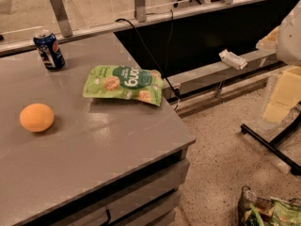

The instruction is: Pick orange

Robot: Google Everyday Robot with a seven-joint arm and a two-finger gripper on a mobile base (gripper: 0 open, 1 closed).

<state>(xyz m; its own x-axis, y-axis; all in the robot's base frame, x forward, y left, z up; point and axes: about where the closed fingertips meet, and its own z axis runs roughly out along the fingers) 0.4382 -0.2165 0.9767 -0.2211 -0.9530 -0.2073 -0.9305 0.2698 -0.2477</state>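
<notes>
The orange (36,117) is a smooth, round, orange-yellow fruit. It lies on the grey table (117,149) near its left side, apart from the other things. My right gripper is partly in view. A white rounded body (290,34) shows at the right edge, well away from the orange; it is my right gripper.
A blue soda can (49,49) stands upright at the table's back left. A green snack bag (123,84) lies flat near the right edge. A black cable (146,48) runs down behind the table. A black stand (270,145) and a bag of packs (268,211) are on the floor at right.
</notes>
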